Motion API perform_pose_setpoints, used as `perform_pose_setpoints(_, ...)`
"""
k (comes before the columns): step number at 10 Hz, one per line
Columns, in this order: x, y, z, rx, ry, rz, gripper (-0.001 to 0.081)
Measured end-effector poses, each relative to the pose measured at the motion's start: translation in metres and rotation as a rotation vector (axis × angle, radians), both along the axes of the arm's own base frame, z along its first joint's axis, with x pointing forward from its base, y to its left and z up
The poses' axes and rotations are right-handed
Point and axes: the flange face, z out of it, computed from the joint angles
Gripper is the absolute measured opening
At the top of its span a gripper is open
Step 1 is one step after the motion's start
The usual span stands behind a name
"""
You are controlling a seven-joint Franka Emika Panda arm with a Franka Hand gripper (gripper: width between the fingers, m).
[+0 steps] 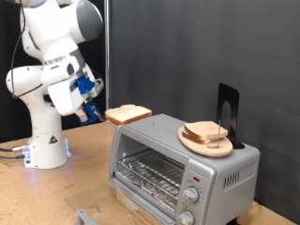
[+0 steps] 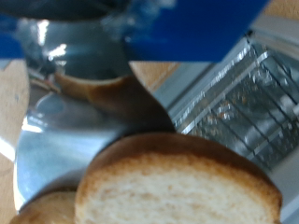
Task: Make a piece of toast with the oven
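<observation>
My gripper (image 1: 99,112) is shut on a shiny metal tool that carries the piece of toast (image 1: 128,114), a flat tan slice with a brown crust, and holds it in the air just above the oven's top edge on the exterior view's left. In the wrist view the slice (image 2: 177,182) fills the lower part by the metal tool. The oven (image 1: 178,159) is a silver box with its door open, a wire rack (image 1: 155,173) showing inside and round knobs (image 1: 192,194) down its front. The rack also shows in the wrist view (image 2: 243,103).
A round wooden plate (image 1: 192,141) with more bread slices (image 1: 206,132) sits on the oven's top, beside a black stand (image 1: 228,108). The white robot base (image 1: 47,145) stands at the exterior view's left on the wooden table (image 1: 56,197). A black curtain hangs behind.
</observation>
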Motion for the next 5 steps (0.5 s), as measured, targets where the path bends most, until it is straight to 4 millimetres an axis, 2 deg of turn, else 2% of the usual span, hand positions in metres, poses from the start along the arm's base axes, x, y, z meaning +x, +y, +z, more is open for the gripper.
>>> perform_pose_setpoints(5,0.015,-0.025,-0.076,-0.082,0.048,-0.046,0.0401)
